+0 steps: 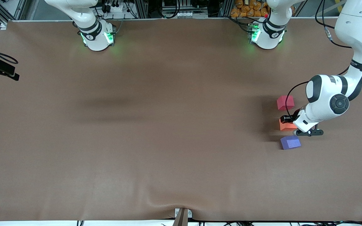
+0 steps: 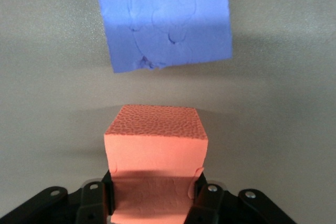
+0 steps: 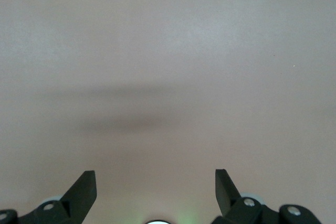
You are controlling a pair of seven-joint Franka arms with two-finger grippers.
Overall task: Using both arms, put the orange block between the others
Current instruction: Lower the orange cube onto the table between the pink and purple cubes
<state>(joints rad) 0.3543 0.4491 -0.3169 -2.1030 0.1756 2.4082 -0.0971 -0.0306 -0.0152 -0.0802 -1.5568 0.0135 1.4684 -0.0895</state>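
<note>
Gripping the orange block (image 1: 286, 126) in my left gripper (image 1: 289, 123) between red block (image 1: 285, 102) and purple block (image 1: 290, 142); my right gripper (image 3: 156, 190) is waiting, spread wide.

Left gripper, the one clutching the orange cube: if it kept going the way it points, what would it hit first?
Probably the table right under the orange cube: the left gripper points mostly downward. The purple-blue cube lies just ahead.

Even overhead light, soft shadows on the table (image 1: 168, 141), sharp focus.
</note>
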